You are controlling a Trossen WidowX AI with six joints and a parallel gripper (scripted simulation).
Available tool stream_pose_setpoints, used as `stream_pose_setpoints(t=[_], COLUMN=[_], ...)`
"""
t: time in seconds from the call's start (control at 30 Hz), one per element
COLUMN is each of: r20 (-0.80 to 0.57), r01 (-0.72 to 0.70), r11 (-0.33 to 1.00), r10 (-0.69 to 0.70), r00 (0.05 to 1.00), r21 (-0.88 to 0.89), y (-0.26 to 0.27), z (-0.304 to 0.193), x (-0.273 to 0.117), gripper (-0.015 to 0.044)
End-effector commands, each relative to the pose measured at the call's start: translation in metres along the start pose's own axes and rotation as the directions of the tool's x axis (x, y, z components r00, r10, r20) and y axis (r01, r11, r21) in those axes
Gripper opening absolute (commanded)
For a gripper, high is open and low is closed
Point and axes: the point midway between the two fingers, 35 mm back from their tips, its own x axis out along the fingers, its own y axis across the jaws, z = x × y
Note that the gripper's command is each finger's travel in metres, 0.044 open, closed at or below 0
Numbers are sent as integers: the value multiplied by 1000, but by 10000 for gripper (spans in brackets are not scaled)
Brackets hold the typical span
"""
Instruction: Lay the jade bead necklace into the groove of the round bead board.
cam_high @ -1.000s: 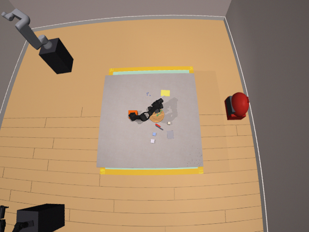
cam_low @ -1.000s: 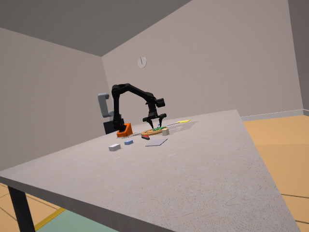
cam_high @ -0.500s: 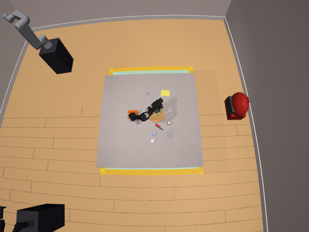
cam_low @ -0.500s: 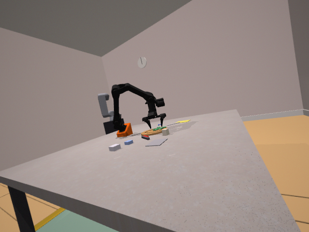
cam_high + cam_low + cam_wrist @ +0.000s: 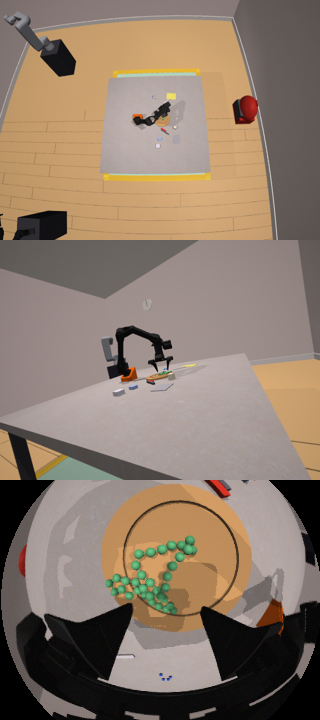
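Note:
The round wooden bead board (image 5: 162, 125) (image 5: 149, 378) (image 5: 244, 560) lies flat, with a thin dark circular groove (image 5: 238, 557). The jade bead necklace (image 5: 165, 373) (image 5: 162, 549) lies bunched on it. One loop stretches across the middle of the circle, and a tangled cluster crosses the groove at the wrist view's lower left, some beads reaching the board's edge. In the wrist view few beads are on the groove line. My gripper (image 5: 162, 370) (image 5: 167, 608) is open and empty above the board, its fingertips apart near the cluster's side of the groove. The top view shows the necklace partly, beside the arm.
A red and dark tool (image 5: 163, 129) (image 5: 150, 382) and a cream block (image 5: 174, 127) (image 5: 171, 376) lie near the board. Farther off are a grey plate (image 5: 176, 139), blue block (image 5: 159, 138), white block (image 5: 157, 145), yellow sheet (image 5: 171, 96) and small blue bits (image 5: 165, 678).

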Motion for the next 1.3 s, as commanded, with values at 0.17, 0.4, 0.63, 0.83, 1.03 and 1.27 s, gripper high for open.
stream_pose_setpoints(t=[0.17, 0.4, 0.63, 0.83, 1.03, 1.27], r20=[3, 3, 0, 1, 3, 4], r01=[-17, -17, -20, -19, -18, -17], r11=[992, 992, 992, 992, 992, 992], r10=[18, 18, 21, 20, 19, 18], r00=[1000, 1000, 1000, 1000, 1000, 1000], r21=[-128, -128, -123, -124, -126, -128], y=[33, 34, 34, 35, 34, 34], z=[44, 44, 42, 43, 43, 44], x=[-27, -15, -16, -7, 3, 13], gripper=[120, 120, 120, 120, 120, 120])
